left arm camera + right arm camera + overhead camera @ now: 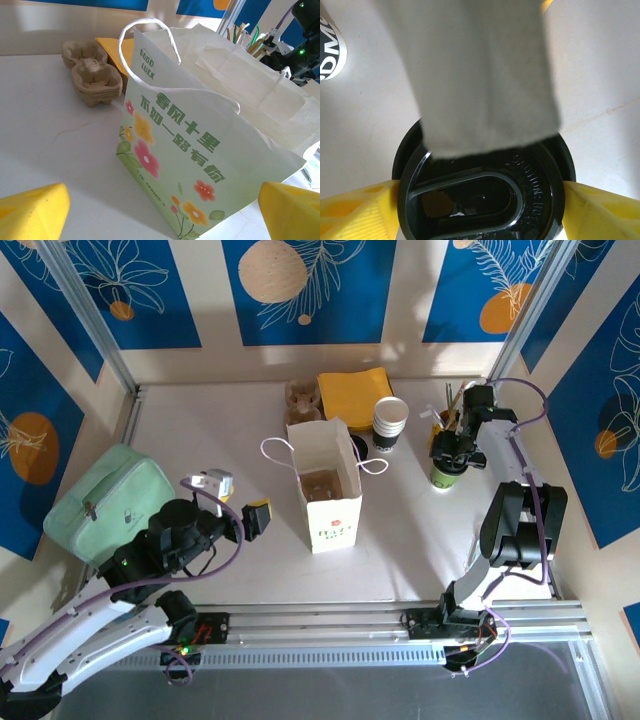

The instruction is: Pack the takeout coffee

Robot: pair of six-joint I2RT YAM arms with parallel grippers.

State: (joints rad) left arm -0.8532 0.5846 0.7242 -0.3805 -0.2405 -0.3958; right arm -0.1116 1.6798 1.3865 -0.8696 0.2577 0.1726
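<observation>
The takeout coffee (446, 476), a small green-sided cup with a black lid (485, 195), stands on the table at the right. My right gripper (450, 452) is down over it. In the right wrist view its yellow fingers (355, 212) are at both sides of the lid, and the gripper (482, 200) is closing on the cup but not yet shut. A blurred pale strip hides the far part of the lid. The flowered paper bag (325, 490) stands open mid-table. My left gripper (238, 498) is open just left of the bag (200, 150), nothing between its fingers (30, 215).
A stack of lidless cups (390, 423), yellow napkins (354, 390) and cardboard cup carriers (303, 398) sit behind the bag. A loose black lid (358, 447) lies by its handle. A mint case (108, 500) is at the left, a stirrer holder (447, 415) behind the coffee.
</observation>
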